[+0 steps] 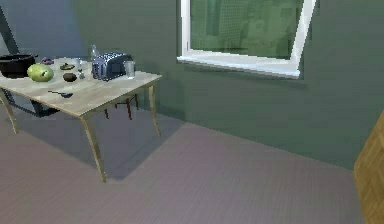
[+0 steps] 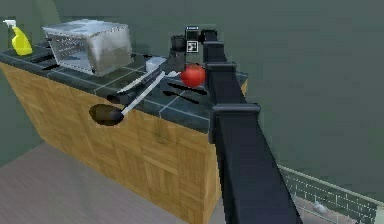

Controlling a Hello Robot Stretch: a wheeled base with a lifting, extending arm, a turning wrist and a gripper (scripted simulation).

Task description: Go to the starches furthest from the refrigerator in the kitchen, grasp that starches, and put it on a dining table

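Starches not to be named for sure: a small brown round lump (image 1: 69, 76) near the middle of the wooden counter (image 1: 105, 95), in the forward view's upper left; a red round thing (image 2: 193, 73) on the dark-topped counter (image 2: 150, 108), right at the fingers (image 2: 181, 62), is a fruit, not a starch. Cannot tell how the fingers stand, nor whether holding anything.

Wide bare floor (image 1: 220, 170) ahead, running from the wooden counter's near corner leg to the dark green wall under a white-framed window (image 1: 245, 35). Wood-panelled front of the dark-topped counter ending at a corner just left of the arm (image 2: 245, 150).

On the dark-topped counter, a silver box-shaped appliance (image 2: 88, 42) at the back, a dark ladle (image 2: 103, 115) hanging over the front edge, a yellow spray bottle (image 2: 18, 38) far left. On the wooden counter, a black pot (image 1: 15, 65), a toaster (image 1: 108, 65), a green round thing (image 1: 40, 72), a glass (image 1: 129, 69).
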